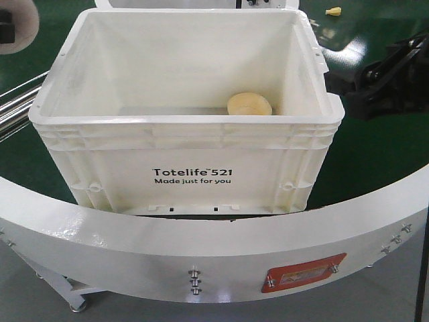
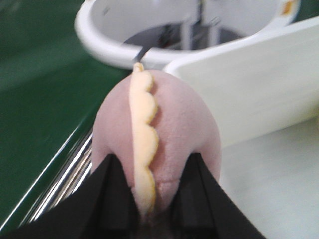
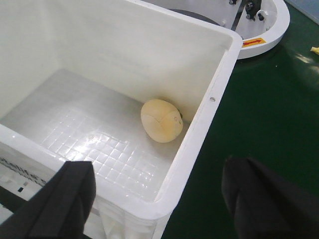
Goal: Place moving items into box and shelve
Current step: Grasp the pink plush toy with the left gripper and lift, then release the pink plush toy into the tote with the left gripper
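Your left gripper (image 2: pixel 153 162) is pinching a pink plush toy (image 2: pixel 174 114). The black fingers (image 2: pixel 107 189) press its lower sides, and a cream scalloped ridge runs down its middle. It hangs just beside the white side of the box (image 2: pixel 249 94), with the green surface (image 2: pixel 35 99) to the other side. This view is blurred, and the toy's underside is hidden behind the fingers.

Your right gripper (image 3: pixel 157 169) is spread wide just outside the box's right rim (image 3: pixel 199 129). From the front, only part of the right arm (image 1: pixel 395 74) shows, cut off at the edge.

A cream plush toy (image 3: pixel 161 120) lies on the box floor against the right wall; ribbed floor stretches away to its left. A small yellow scrap (image 1: pixel 333 11) beyond the box is too small to identify. The curved white ring (image 1: pixel 201 248) runs close along the box's front.
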